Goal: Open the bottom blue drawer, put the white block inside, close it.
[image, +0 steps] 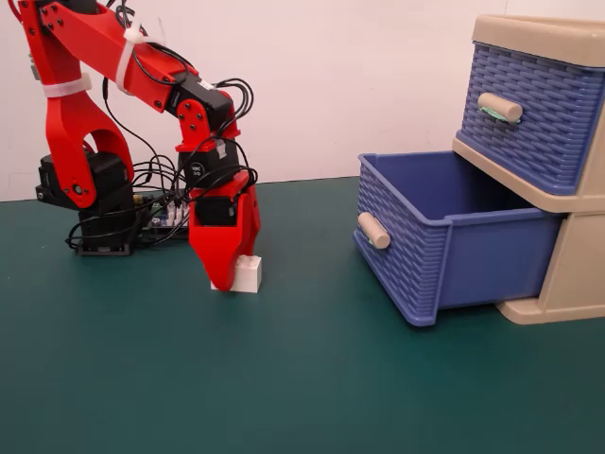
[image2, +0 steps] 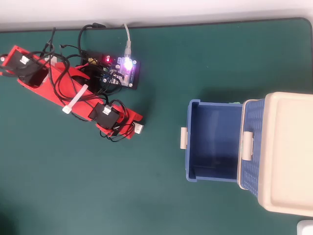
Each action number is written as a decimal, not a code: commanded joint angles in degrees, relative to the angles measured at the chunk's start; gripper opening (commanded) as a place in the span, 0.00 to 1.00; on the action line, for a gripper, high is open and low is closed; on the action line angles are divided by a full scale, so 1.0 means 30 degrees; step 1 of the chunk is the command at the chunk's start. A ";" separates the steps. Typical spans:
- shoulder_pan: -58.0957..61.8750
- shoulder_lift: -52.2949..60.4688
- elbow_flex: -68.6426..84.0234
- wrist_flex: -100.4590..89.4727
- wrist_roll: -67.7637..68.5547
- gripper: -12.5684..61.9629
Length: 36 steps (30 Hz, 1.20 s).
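Fixed view: red arm folded over, gripper [image: 230, 277] pointed straight down at white block [image: 249, 274] on green mat [image: 302, 378], tips at mat level, block mostly covered. Jaw spacing/grip: couldn't tell. Bottom blue drawer [image: 444, 236] stood pulled out. Overhead view: only block's end [image2: 140, 129] showed past gripper [image2: 134, 127]; drawer interior [image2: 215, 142] visible, well right of block.
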 commanded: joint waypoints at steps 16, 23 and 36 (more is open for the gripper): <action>0.2197 0.5889 -0.6357 0.5186 0.5977 0.06; -0.2373 0.0176 -1.8955 0.7383 1.9453 0.06; -0.4277 -0.9814 -3.0879 0.8086 2.3936 0.08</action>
